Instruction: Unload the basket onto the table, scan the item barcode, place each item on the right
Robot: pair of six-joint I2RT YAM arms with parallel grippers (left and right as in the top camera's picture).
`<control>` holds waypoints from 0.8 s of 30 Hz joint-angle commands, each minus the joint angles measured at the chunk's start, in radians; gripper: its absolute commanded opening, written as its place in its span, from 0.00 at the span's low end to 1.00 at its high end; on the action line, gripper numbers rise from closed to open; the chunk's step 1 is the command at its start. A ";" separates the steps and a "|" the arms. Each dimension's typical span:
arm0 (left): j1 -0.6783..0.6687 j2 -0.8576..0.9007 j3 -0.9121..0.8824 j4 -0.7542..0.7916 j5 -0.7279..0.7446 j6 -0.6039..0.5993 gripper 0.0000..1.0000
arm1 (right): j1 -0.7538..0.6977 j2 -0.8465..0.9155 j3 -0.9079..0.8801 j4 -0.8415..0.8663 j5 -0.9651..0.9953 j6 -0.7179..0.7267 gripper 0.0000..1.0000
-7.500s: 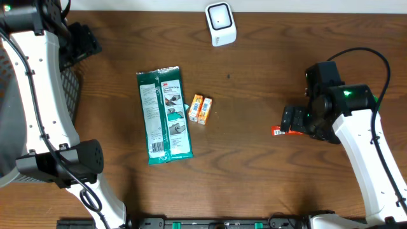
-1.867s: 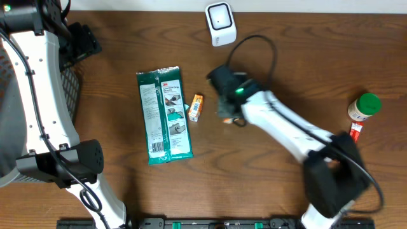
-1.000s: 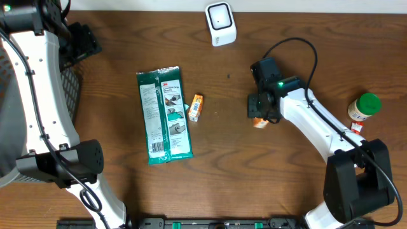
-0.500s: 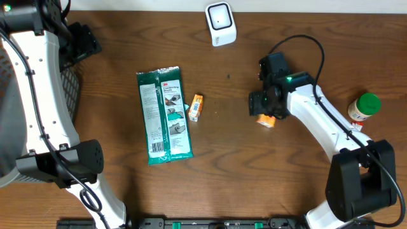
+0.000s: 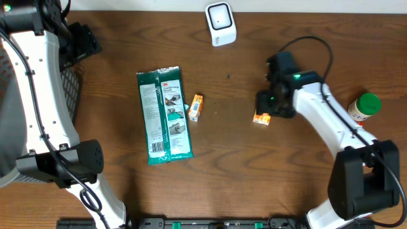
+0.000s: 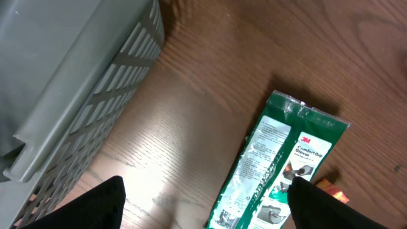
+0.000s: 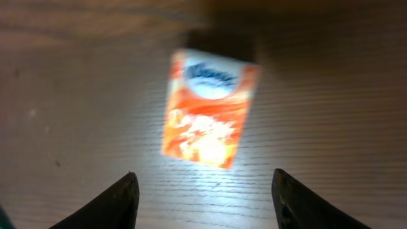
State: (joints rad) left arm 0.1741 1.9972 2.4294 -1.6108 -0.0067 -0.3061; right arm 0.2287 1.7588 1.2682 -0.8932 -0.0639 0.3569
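A small orange box lies on the wooden table right of centre, just left of my right gripper. In the right wrist view the box is blurred and sits ahead of my right gripper, whose jaws stand open with only bare table between them. The white scanner stands at the back centre. A second orange box lies beside a green packet. My left gripper hangs open at the far left; in its wrist view the left gripper is above bare table between the basket and the packet.
A grey slatted basket fills the left edge of the table. At the right edge stand a green-capped bottle and a small red item. The right arm's cable loops over the back right of the table.
My right gripper carried one orange box from beside the green packet to the right. The box now lies free on the table, with the gripper drawn slightly back and right. The left arm stayed still.
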 commanded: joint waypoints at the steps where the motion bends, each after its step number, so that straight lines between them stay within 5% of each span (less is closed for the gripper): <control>1: 0.004 0.008 0.004 -0.056 -0.013 0.014 0.82 | -0.117 -0.003 0.011 0.003 -0.116 0.039 0.58; 12: 0.004 0.008 0.004 -0.056 -0.013 0.014 0.82 | -0.214 -0.003 -0.241 0.332 -0.389 0.055 0.42; 24: 0.004 0.008 0.004 -0.056 -0.013 0.014 0.82 | -0.210 -0.003 -0.415 0.584 -0.356 0.103 0.25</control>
State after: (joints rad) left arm 0.1741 1.9972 2.4294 -1.6108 -0.0067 -0.3061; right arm 0.0151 1.7603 0.8978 -0.3481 -0.4232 0.4500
